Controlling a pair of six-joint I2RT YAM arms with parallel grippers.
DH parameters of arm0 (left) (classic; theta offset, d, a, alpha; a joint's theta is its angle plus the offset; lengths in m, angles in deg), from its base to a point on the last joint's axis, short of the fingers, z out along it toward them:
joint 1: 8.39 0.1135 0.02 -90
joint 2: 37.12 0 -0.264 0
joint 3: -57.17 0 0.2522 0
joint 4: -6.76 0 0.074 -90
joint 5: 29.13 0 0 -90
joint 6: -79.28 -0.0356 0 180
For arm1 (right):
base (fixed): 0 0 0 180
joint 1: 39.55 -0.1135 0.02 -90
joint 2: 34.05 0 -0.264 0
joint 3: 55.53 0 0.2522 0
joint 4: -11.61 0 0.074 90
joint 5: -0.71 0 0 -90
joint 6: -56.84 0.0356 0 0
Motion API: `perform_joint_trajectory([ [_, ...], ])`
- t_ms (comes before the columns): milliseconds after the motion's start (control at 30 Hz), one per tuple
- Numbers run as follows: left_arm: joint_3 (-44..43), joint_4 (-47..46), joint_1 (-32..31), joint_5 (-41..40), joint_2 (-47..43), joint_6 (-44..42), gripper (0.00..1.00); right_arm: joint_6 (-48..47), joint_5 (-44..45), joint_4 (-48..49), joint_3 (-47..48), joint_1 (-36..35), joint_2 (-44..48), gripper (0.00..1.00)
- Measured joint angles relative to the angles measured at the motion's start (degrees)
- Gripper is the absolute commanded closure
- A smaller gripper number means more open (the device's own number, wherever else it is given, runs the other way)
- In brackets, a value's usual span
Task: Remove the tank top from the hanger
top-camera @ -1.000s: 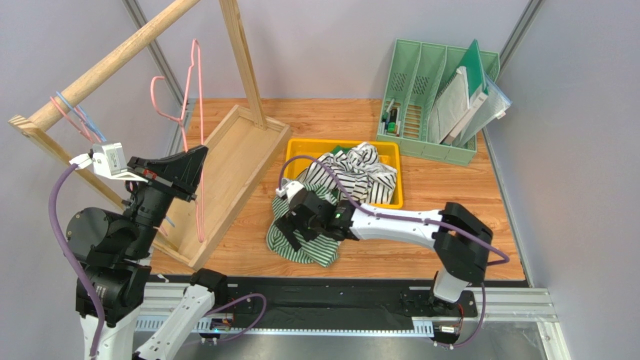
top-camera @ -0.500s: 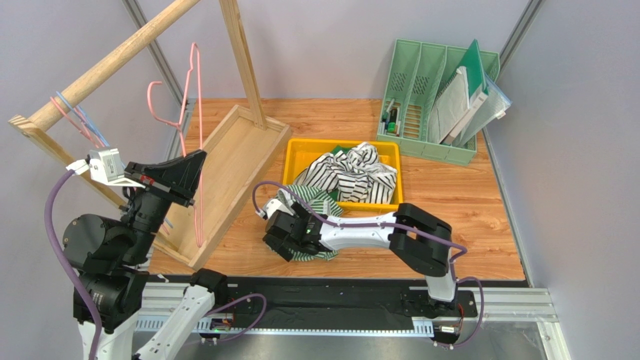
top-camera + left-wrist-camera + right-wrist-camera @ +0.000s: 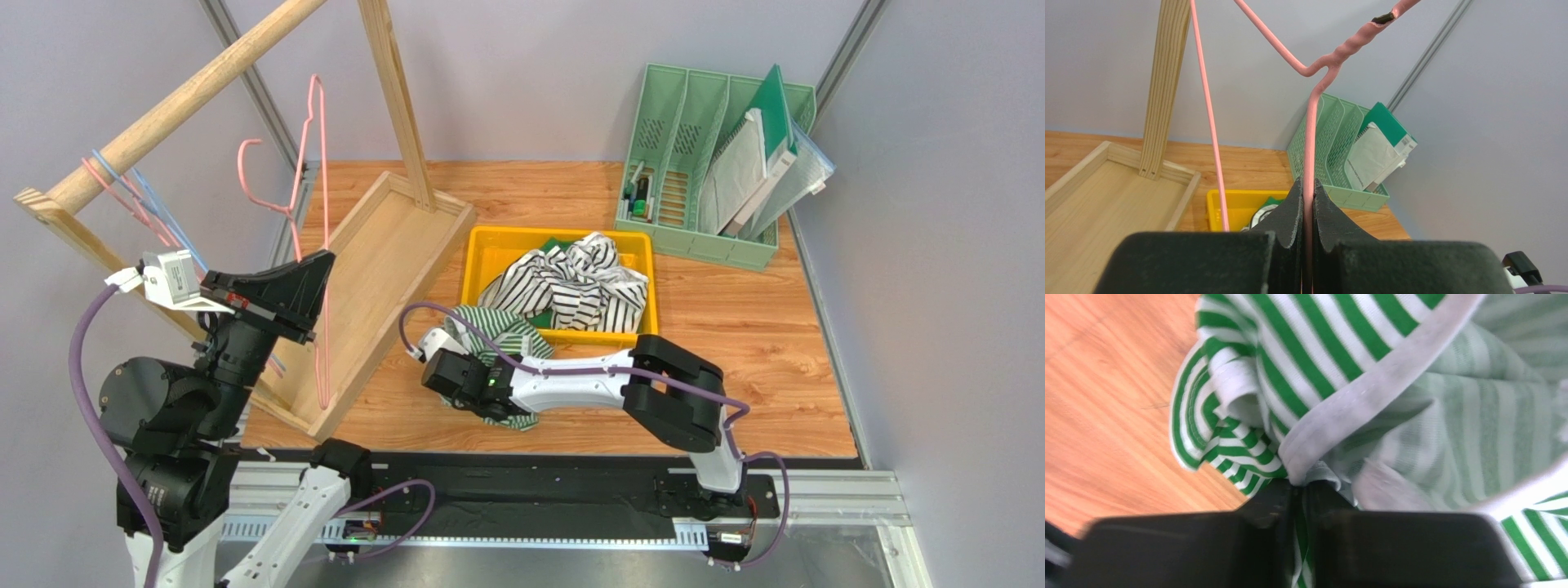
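A bare pink wire hanger [image 3: 323, 233] is held upright at the left, in front of the wooden rack. My left gripper [image 3: 321, 276] is shut on its wire. In the left wrist view the hanger [image 3: 1310, 122] runs up from between the pressed fingertips of that gripper [image 3: 1307, 184]. The green-and-white striped tank top [image 3: 505, 328] lies bunched on the table, off the hanger, just in front of the yellow bin. My right gripper [image 3: 497, 402] is shut on a fold of it. The right wrist view shows the tank top [image 3: 1339, 386] pinched by that gripper [image 3: 1300, 489].
A yellow bin [image 3: 491, 239] behind the tank top holds black-and-white striped clothing [image 3: 577, 282]. A green file organizer [image 3: 711, 159] stands at the back right. The wooden rack's tray [image 3: 380, 257] and rail [image 3: 184, 98] fill the left, with other hangers [image 3: 129, 196] on the rail.
My right gripper moved left and toward the near edge, then shut on the tank top, which has bunched up. The left arm and hanger shifted only slightly.
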Motion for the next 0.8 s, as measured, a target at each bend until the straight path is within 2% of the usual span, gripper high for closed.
perform_joint_trajectory([
  [267, 0.0, 0.2, 0.0, -0.2, -0.3, 0.0, 1.0, -1.1, -2.7, -0.5, 4.2, -0.7, 1.4, 1.0],
  [500, -0.1, 1.3, 0.0, -0.4, -0.3, -0.1, 1.0, -1.6, -13.9, -1.0, 9.8, 2.2, 13.6, 1.0],
  [633, -0.4, 1.3, 0.0, -0.8, -0.5, -0.2, 1.0, 2.7, -27.2, 2.5, 12.5, 10.8, 22.8, 1.0],
  [800, -0.8, 1.3, 0.0, -1.3, -0.5, -0.2, 1.0, 10.8, -40.6, 8.6, 14.8, 24.6, 26.2, 1.0],
])
